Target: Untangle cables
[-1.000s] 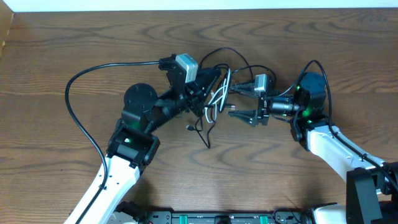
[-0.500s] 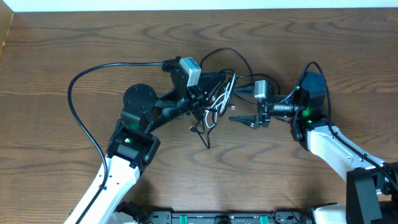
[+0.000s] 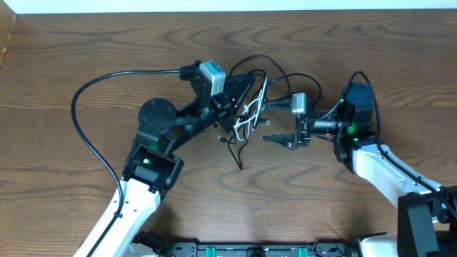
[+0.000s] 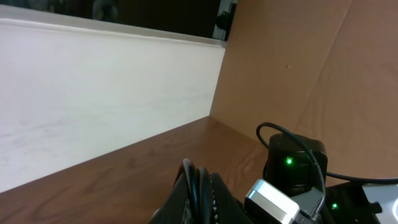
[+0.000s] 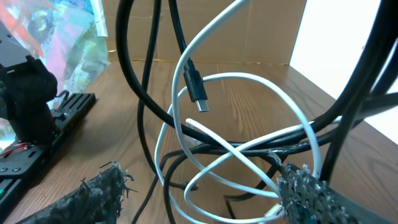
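The cables form one tangle (image 3: 246,118) at the table's middle: several thin black cords and one white cord (image 3: 251,113). My left gripper (image 3: 245,89) is shut on black cords and holds the bundle above the table; in the left wrist view the black cords (image 4: 200,182) stand pinched between its closed fingers. My right gripper (image 3: 265,122) is open, just right of the tangle. In the right wrist view the white cord (image 5: 249,152) loops between the open fingertips (image 5: 99,193), crossed by black cords (image 5: 143,93), and a dark plug end (image 5: 198,93) hangs above.
A thick black arm cable (image 3: 93,107) arcs over the table's left side. Black cord loops (image 3: 268,68) reach behind the grippers. One black cord end (image 3: 235,157) trails toward the front. A white wall (image 4: 93,93) and cardboard panels (image 4: 311,62) border the table.
My left gripper has risen slightly with the cords, the tangle staying in much the same place. My right gripper stays open in almost the same place.
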